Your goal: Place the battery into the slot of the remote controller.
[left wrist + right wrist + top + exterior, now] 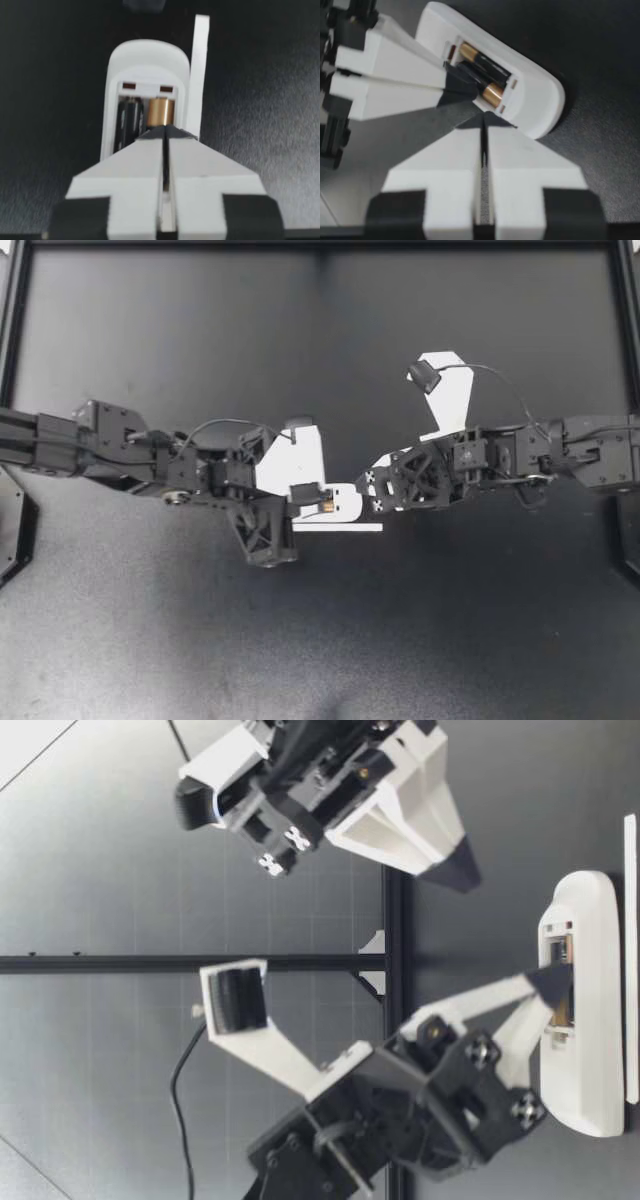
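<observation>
Looking down at the remote controller (345, 508) lying back up near the middle of the dark worktop (450, 630), with its slot (145, 100) open. Resting the tips of my left gripper (316, 502) on the battery (160, 111) with the gold end, fingers clenched tight together and grasping nothing. Seeing that battery sitting in the slot, just beside a second battery (127, 125), a dark one. Hanging my right gripper (368, 490) up off the worktop, near the slot end of the remote controller and not touching it, fingers also pressed together with nothing between them. Pointing the two grippers toward each other over the slot. Spotting a thin white strip (340, 528) lying flat on the worktop just beside the remote controller, along one long side.
</observation>
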Robot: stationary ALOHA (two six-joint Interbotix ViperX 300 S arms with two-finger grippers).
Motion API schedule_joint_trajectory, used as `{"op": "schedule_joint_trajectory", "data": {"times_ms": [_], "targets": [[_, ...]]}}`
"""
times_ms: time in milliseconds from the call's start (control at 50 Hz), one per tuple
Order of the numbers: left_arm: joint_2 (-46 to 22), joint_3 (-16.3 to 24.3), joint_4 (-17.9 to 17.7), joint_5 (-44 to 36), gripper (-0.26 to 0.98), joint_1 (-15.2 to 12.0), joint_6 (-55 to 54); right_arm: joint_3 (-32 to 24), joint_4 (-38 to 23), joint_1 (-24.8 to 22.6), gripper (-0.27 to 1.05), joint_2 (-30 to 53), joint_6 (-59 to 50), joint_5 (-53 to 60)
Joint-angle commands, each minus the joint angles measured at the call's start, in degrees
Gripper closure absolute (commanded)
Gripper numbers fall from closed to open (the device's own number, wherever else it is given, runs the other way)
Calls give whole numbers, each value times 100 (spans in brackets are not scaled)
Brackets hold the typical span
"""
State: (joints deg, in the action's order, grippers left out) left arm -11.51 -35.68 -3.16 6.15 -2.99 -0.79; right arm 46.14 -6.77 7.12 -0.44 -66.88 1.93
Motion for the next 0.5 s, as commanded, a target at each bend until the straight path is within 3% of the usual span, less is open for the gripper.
{"op": "schedule_joint_trajectory", "data": {"times_ms": [0,240,400,480], "targets": [[404,-9,-9,9,90,-26,0,-79,-369,44,92,-325,114,9],[1257,-202,-9,-53,90,26,-9,-9,-2672,0,92,-1081,1072,-123],[1723,-396,-18,-229,90,79,-9,149,-3533,0,92,-1406,1626,-141],[1863,-475,-35,-325,90,114,-9,193,-3647,0,92,-1477,1872,-132]]}}
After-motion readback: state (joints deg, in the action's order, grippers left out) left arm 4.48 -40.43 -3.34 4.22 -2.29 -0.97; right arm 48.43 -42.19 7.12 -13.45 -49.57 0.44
